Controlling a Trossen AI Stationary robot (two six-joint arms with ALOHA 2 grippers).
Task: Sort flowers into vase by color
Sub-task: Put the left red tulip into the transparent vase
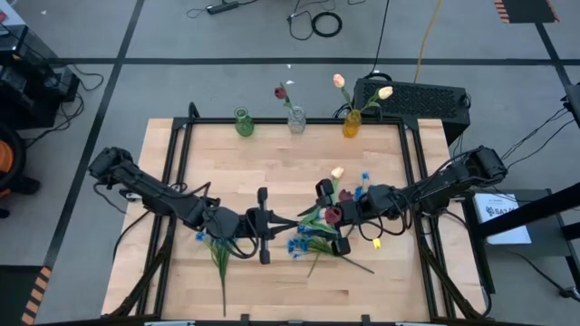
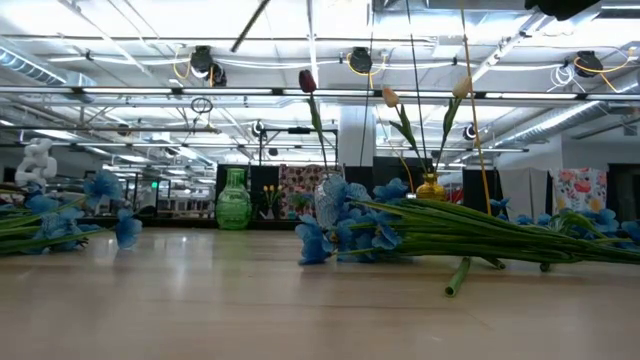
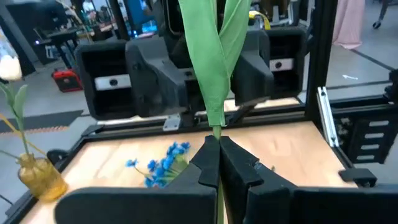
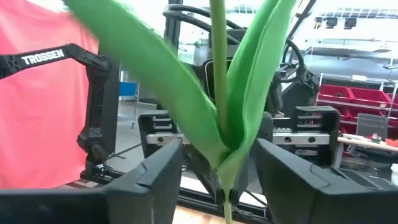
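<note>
Fingers of the left gripper (image 3: 219, 163) are pressed together on a green stem (image 3: 217, 74), its leaves rising straight ahead of them in the left wrist view. Those of the right gripper (image 4: 219, 171) stand apart on either side of the same leafy stem (image 4: 219, 68), not touching it. Both grippers meet over the middle of the table (image 1: 272, 163), above a loose heap of blue, red and cream flowers (image 1: 328, 226). At the table's far edge stand a green vase (image 1: 243, 122), a clear vase (image 1: 296, 119) with a red tulip (image 1: 281, 92), and a yellow vase (image 1: 352, 123) with cream tulips (image 1: 339, 81).
</note>
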